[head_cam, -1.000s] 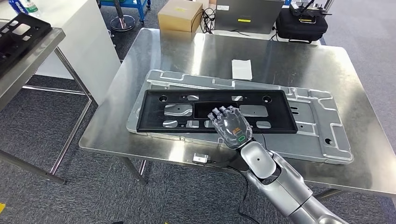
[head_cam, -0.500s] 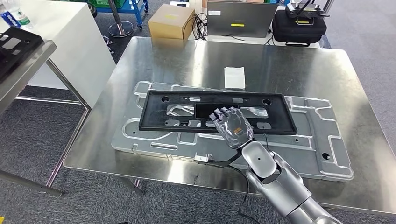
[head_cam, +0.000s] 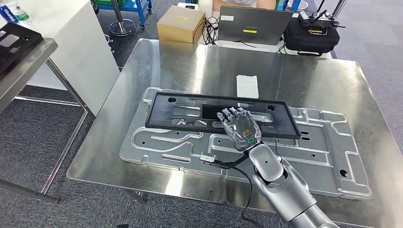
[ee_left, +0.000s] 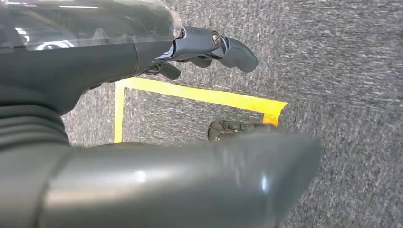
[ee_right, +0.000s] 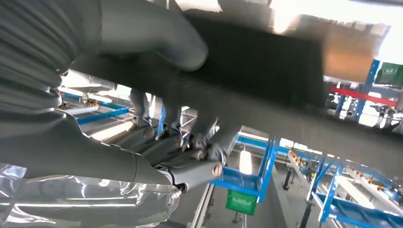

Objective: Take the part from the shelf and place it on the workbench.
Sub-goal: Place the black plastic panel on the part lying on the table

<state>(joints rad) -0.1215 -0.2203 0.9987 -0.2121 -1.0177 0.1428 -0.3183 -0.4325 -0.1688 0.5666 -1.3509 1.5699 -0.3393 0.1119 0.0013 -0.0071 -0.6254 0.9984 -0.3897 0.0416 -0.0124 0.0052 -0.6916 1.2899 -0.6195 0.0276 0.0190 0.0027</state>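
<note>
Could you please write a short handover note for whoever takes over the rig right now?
Right robot hand: open at the near edge of the flat black rectangular plastic frame part, fingers extended over it.
Left robot hand: hangs by the robot's side over grey carpet, holding nothing.
Part: lies over the large silver metal plate on the stainless steel workbench.
Done: part is off the shelf and at the workbench.
Left: confirm it is fully set down and withdraw the right robot hand.
</note>
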